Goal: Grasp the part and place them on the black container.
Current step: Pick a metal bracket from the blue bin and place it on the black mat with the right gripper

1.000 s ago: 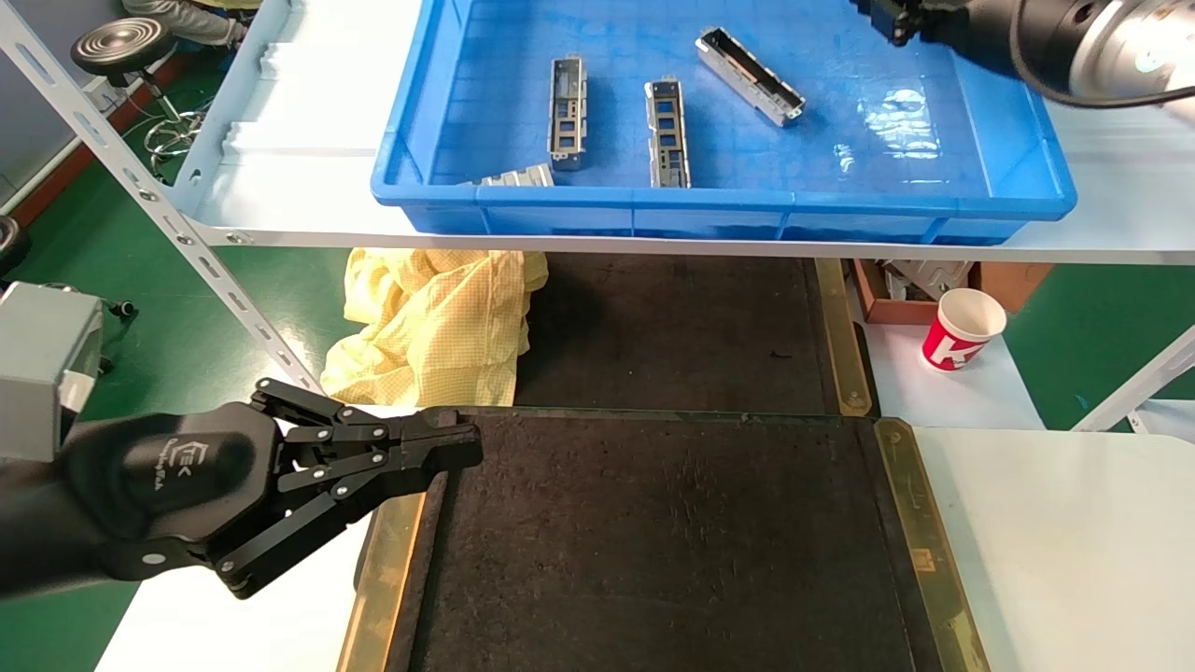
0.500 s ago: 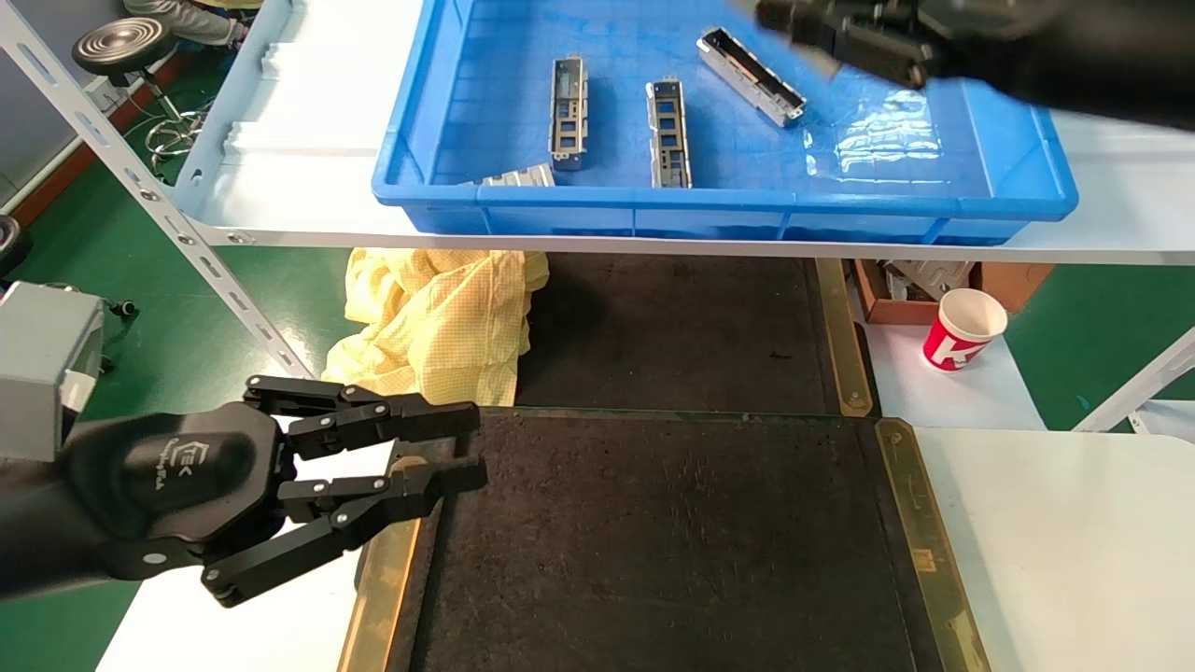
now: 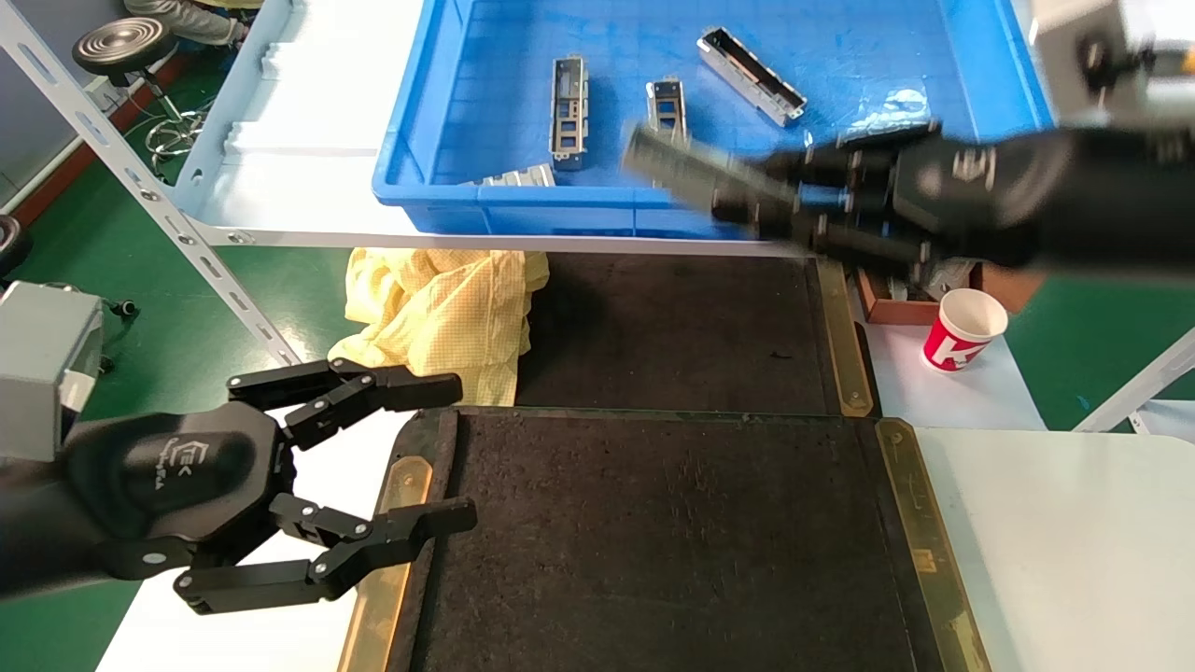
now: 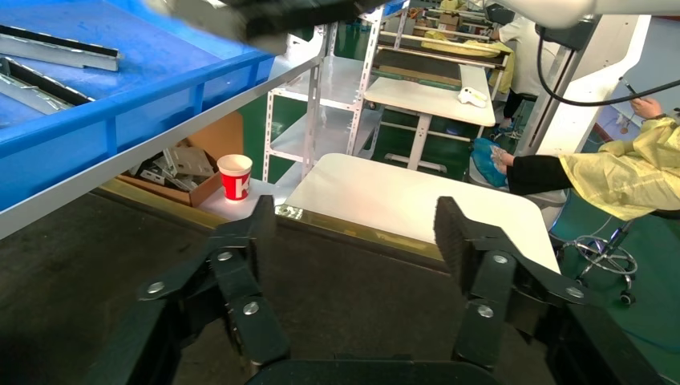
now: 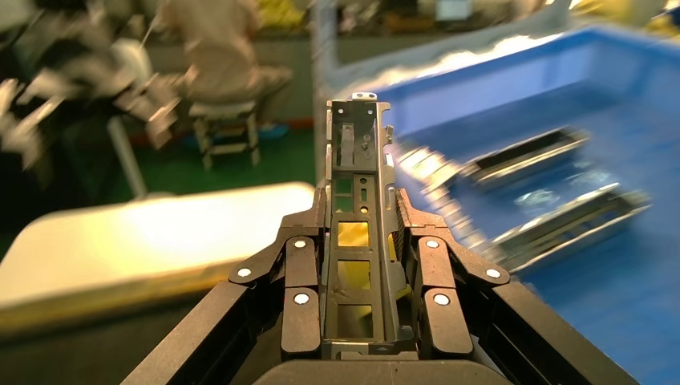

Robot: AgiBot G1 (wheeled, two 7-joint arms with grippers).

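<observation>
My right gripper [image 3: 761, 201] is shut on a part [image 3: 681, 168], a silver-grey channel bracket with rectangular cut-outs, held in the air over the front edge of the blue crate [image 3: 560, 201]. In the right wrist view the part [image 5: 357, 160] sticks out lengthwise between the shut fingers [image 5: 358, 200]. The black container [image 3: 672, 541] lies below, nearer to me, with brass side strips. My left gripper [image 3: 462, 446] is open and empty over the container's left edge; the left wrist view shows it [image 4: 354, 224] above the bare black surface [image 4: 345, 297].
Several more parts [image 3: 568, 110] lie in the blue crate on a white shelf. A second black tray [image 3: 672, 327] lies under the shelf. A yellow cloth [image 3: 439, 317] is at the left, a red paper cup [image 3: 962, 329] and a white table [image 3: 1074, 541] at the right.
My right gripper has swung from the far right of the crate towards its front edge, carrying the part. My left gripper has opened from shut to wide open.
</observation>
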